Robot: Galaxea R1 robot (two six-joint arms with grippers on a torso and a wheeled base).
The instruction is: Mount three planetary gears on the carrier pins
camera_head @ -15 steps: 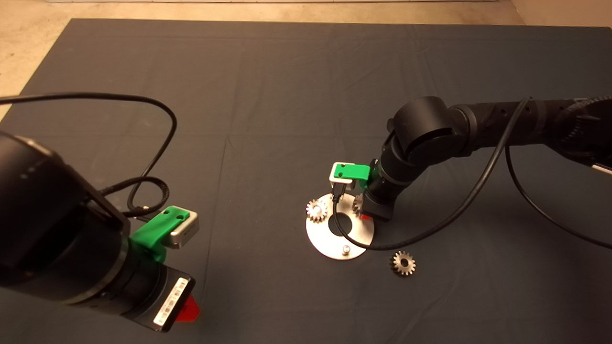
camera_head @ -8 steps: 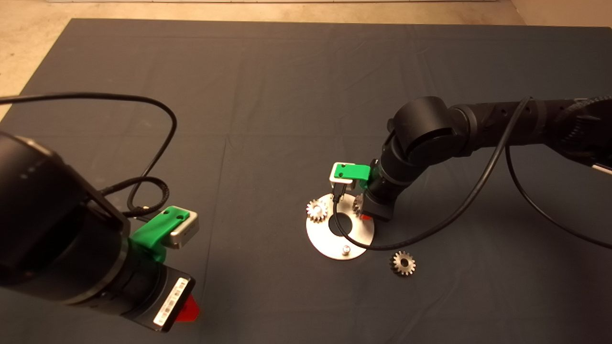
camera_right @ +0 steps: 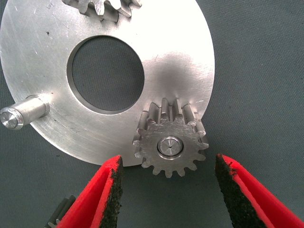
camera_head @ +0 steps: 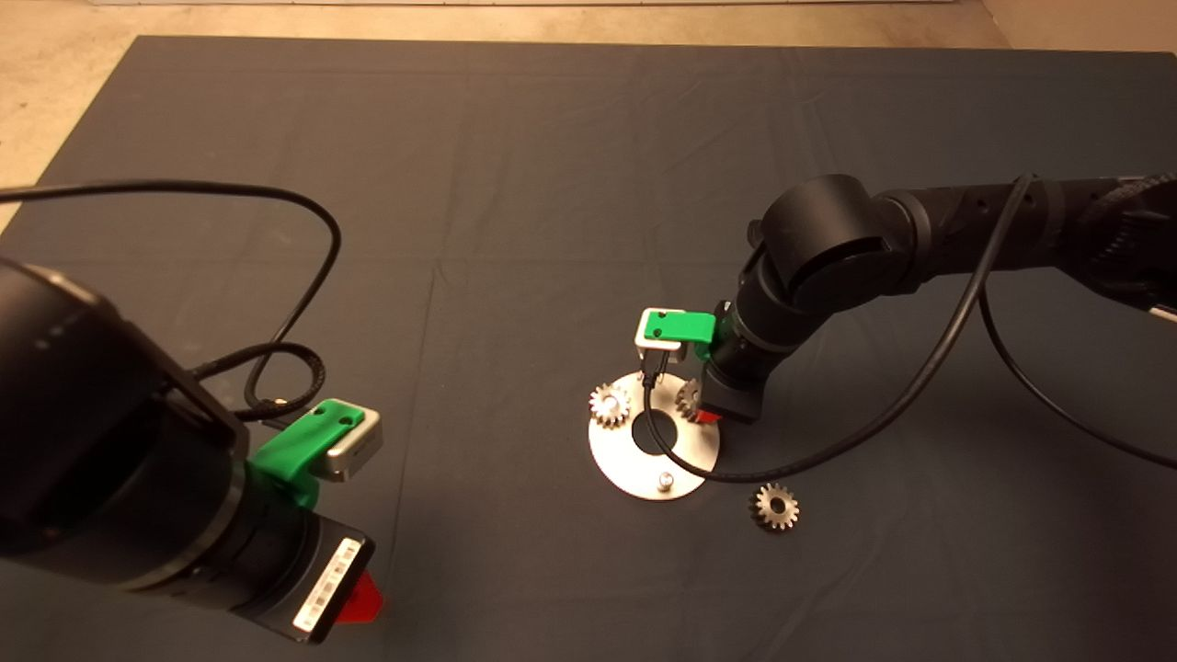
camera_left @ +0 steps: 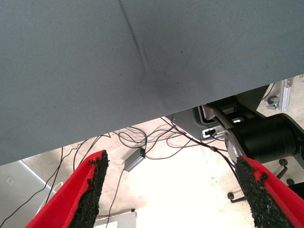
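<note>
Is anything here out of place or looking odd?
One gear lies loose on the mat beside the disc, while one pin stands bare. The other two gears sit flat on their pins. Nothing looks damaged or tilted.

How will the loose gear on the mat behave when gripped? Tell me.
The loose gear looks solid metal, so probably rigid and heavy for its size. Lying flat, it should not roll. Its teeth may give the right tool purchase, though polished metal could slip.
</note>
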